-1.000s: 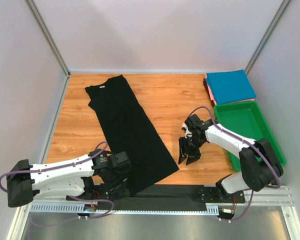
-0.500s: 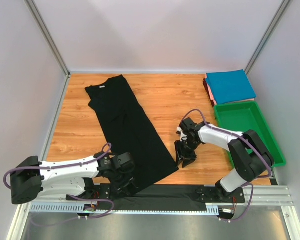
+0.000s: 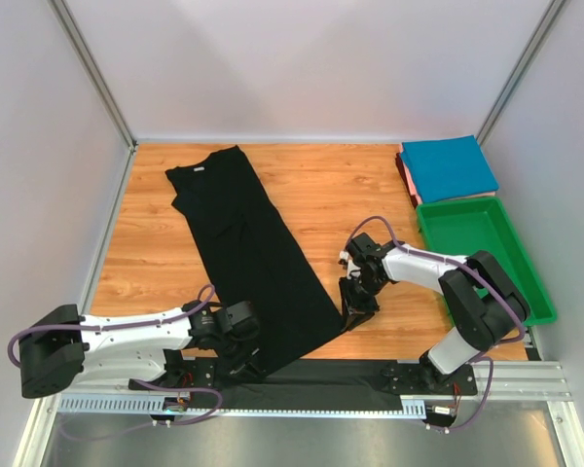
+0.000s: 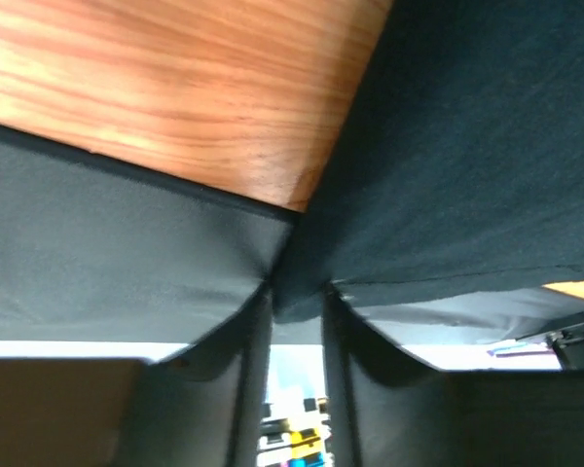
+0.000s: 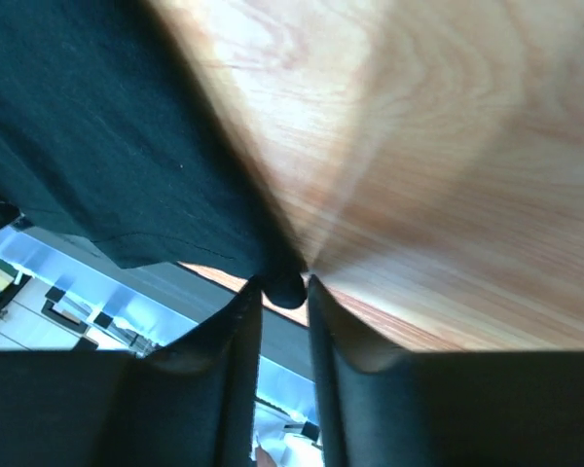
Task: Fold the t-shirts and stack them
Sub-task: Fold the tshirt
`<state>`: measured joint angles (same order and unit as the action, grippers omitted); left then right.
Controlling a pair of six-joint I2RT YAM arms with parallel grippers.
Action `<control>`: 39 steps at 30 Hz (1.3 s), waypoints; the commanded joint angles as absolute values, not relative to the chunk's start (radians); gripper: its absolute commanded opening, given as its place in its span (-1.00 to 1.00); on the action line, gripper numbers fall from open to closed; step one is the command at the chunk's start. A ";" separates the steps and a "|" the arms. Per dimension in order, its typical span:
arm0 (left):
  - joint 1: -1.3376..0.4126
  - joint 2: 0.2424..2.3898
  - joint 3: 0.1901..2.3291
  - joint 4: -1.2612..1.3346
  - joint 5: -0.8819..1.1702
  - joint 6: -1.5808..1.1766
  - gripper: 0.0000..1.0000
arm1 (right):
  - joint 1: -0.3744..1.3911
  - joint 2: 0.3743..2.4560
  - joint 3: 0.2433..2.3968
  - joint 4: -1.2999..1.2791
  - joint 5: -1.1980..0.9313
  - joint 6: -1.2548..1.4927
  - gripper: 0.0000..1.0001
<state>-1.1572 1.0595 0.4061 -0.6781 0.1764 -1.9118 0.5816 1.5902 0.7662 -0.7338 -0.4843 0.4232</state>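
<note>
The left gripper [image 4: 297, 297] and right gripper [image 5: 284, 285] are closed narrowly on the black t-shirt's [image 3: 243, 233] hem corners by the table's [image 3: 321, 185] near edge. Little cloth is caught, so a corner could be lost.

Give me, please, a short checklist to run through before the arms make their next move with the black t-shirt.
1. Left gripper pinching one hem corner of the black t-shirt: ok.
2. Right gripper pinching the other hem corner: ok.
3. Left gripper free of the black mat beneath: cannot tell.
4. Nothing lying on the black t-shirt: ok.
5. Teal t-shirt stacked on reddish t-shirt, far right: ok.
</note>
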 commanded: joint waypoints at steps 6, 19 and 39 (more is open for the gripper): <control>-1.160 1.013 0.393 -0.794 0.219 -1.963 -1.00 | 0.587 1.511 0.755 -0.719 -0.445 0.433 -0.99; -1.164 1.048 0.524 -0.845 0.229 -1.922 -1.00 | 0.598 1.348 0.745 -0.824 -0.368 0.520 -0.99; -1.085 0.616 0.310 -0.724 0.079 -2.175 -1.00 | 0.618 1.546 1.241 -1.015 -0.236 0.482 -0.99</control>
